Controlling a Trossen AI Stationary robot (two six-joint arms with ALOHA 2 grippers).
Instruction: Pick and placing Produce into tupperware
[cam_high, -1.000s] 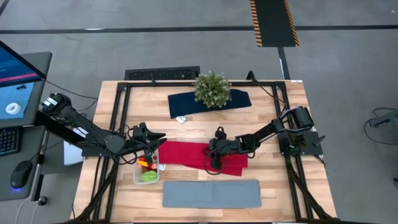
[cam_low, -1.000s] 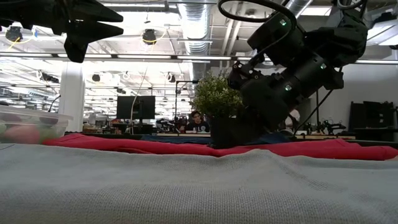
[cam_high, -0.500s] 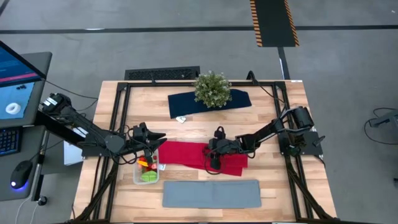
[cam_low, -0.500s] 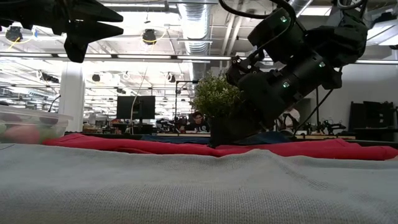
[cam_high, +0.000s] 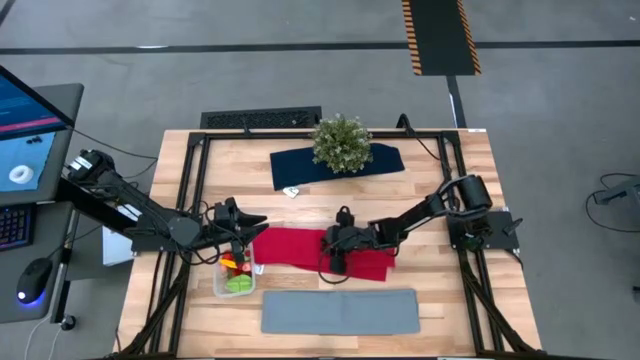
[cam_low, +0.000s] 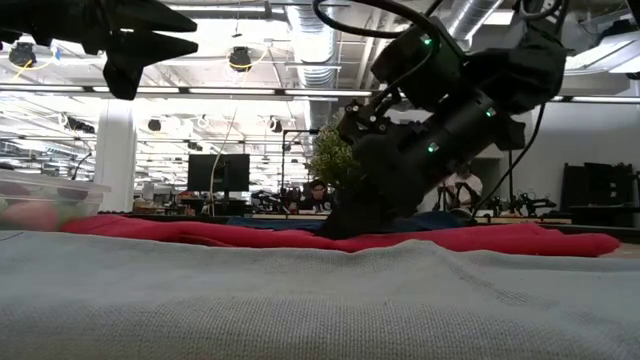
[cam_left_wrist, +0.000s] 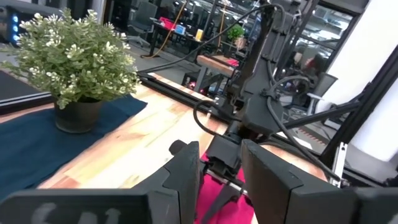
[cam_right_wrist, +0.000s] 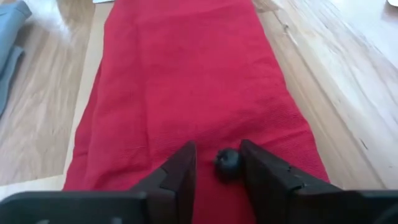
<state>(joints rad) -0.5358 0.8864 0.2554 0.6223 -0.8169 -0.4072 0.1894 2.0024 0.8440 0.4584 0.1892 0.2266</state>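
right pincer (cam_right_wrist: 218, 167) shifted left | tilted down, straddling dark berry (cam_right_wrist: 228, 164)

Dark berry (cam_right_wrist: 228, 164) on red cloth; clear tupperware (cam_high: 235, 277) holding colourful produce (cam_high: 236, 275)

One red cloth (cam_high: 300, 247), one dark berry (cam_right_wrist: 228, 163), one tupperware (cam_high: 235, 275), at least five produce pieces inside

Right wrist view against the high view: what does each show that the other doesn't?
Only the right wrist view shows a dark berry between the right gripper fingers. Only the high view shows the tupperware holding produce, the left gripper over it, the potted plant and navy cloth. Both show the red cloth and grey mat.
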